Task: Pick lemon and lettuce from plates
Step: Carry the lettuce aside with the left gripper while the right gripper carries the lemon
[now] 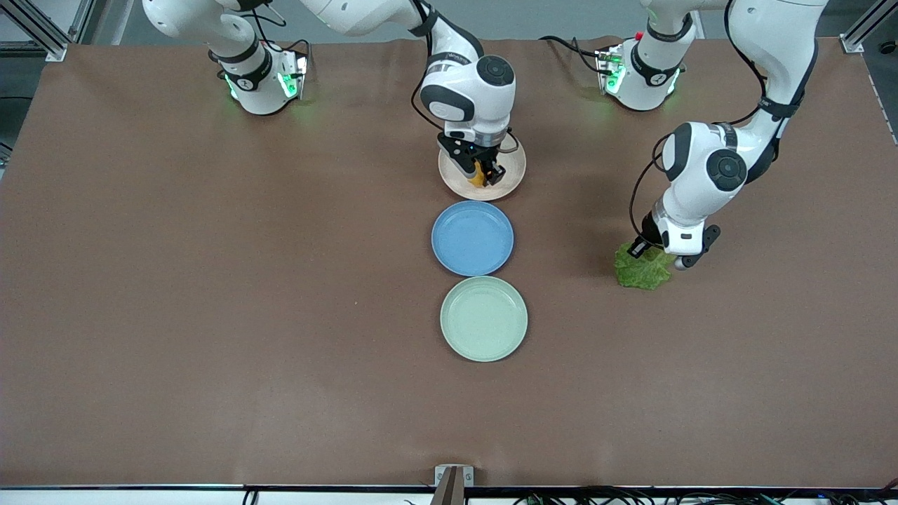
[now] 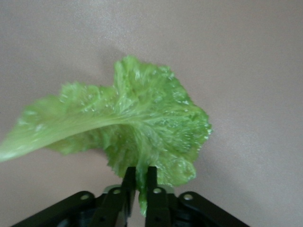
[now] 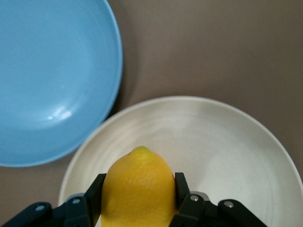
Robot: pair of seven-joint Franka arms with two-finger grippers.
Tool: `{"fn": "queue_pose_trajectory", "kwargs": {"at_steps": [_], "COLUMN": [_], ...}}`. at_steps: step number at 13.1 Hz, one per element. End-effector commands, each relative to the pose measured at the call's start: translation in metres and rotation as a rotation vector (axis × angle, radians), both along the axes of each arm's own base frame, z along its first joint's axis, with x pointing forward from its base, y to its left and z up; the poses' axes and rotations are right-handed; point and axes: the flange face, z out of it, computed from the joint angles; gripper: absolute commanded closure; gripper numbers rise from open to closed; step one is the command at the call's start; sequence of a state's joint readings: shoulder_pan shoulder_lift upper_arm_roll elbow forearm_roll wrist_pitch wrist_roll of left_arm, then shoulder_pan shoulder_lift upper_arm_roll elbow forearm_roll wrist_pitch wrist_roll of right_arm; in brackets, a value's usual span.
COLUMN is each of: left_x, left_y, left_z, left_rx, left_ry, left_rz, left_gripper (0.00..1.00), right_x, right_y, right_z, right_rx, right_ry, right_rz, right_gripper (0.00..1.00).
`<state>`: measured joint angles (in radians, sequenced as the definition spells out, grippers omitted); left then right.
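Note:
The yellow lemon (image 1: 478, 175) (image 3: 137, 189) is over the beige-pink plate (image 1: 513, 175) (image 3: 227, 142), and my right gripper (image 1: 480, 174) (image 3: 139, 182) is shut on it, one finger on each side. The crinkly green lettuce (image 1: 642, 270) (image 2: 142, 123) spreads over the bare brown table toward the left arm's end, off any plate. My left gripper (image 1: 659, 258) (image 2: 140, 175) is shut on the leaf's edge, with a thin strip of leaf pinched between its fingers. The pale mint plate (image 1: 484, 319) holds nothing and lies nearest the front camera.
A blue plate (image 1: 472, 238) (image 3: 47, 71) lies between the beige-pink and mint plates, with nothing on it. The three plates form a line down the table's middle. Both arm bases stand along the table's edge farthest from the front camera.

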<state>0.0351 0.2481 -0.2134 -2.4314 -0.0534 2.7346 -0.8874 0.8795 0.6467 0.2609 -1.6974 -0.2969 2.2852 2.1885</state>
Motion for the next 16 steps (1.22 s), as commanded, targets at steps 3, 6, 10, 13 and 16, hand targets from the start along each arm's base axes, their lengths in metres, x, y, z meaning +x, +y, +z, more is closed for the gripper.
{"fn": "queue_pose_trajectory", "kwargs": {"at_steps": [3, 6, 10, 13, 16], "left_x": [0.016, 0.036, 0.057, 0.068, 0.066], "left_y": [-0.003, -0.005, 0.003, 0.019, 0.023], "left_z": [0.028, 0.049, 0.076, 0.110, 0.159], "left_rx": [-0.005, -0.011, 0.055, 0.063, 0.077], "left_ry": [-0.072, -0.118, -0.064, -0.012, -0.029], "left_rz": [-0.066, -0.066, -0.472, -0.760, -0.807], "left_gripper": [0.00, 0.01, 0.02, 0.01, 0.01], "right_x": [0.065, 0.121, 0.196, 0.236, 0.263], "right_y": [-0.054, -0.117, -0.231, -0.320, -0.410], "right_z": [0.105, 0.144, 0.154, 0.155, 0.142], "right_rx": [0.015, 0.010, -0.006, 0.001, 0.023], "right_ry": [0.057, 0.126, 0.176, 0.188, 0.204], "right_rz": [0.345, 0.519, 0.693, 0.784, 0.895], "right_gripper": [0.99, 0.98, 0.98, 0.98, 0.98]}}
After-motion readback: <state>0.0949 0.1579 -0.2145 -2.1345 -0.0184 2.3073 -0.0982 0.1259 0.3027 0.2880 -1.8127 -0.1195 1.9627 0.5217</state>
